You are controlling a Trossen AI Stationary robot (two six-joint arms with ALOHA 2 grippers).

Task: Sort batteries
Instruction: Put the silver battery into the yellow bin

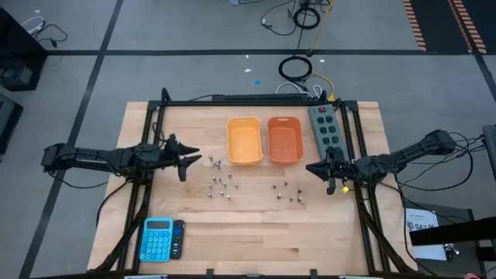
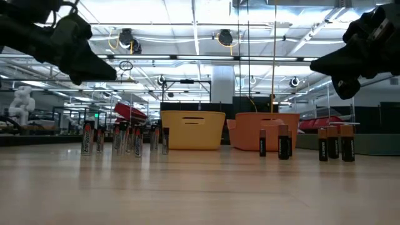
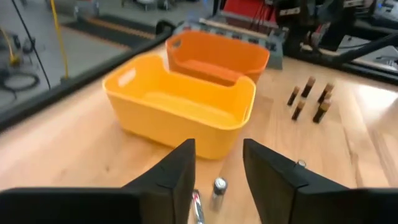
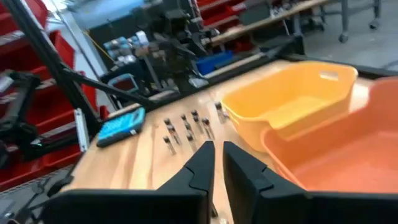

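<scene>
Most of the batteries stand upright on the wooden table in two loose groups. The silvery ones (image 1: 221, 183) (image 2: 125, 139) are left of centre and the darker ones (image 1: 288, 191) (image 2: 334, 144) are to their right. My left gripper (image 1: 194, 160) (image 3: 219, 152) hovers open just left of the silvery group, above the table and pointing toward the bins. One silvery battery (image 3: 219, 186) shows below its fingers. My right gripper (image 1: 310, 168) (image 4: 218, 149) hovers shut above the table, right of the dark group. It touches nothing.
A yellow bin (image 1: 243, 140) and an orange bin (image 1: 284, 139) sit side by side at the table's far middle. A grey power strip (image 1: 325, 128) lies right of them. A blue calculator (image 1: 157, 238) and a dark remote (image 1: 178, 236) lie near the left front corner.
</scene>
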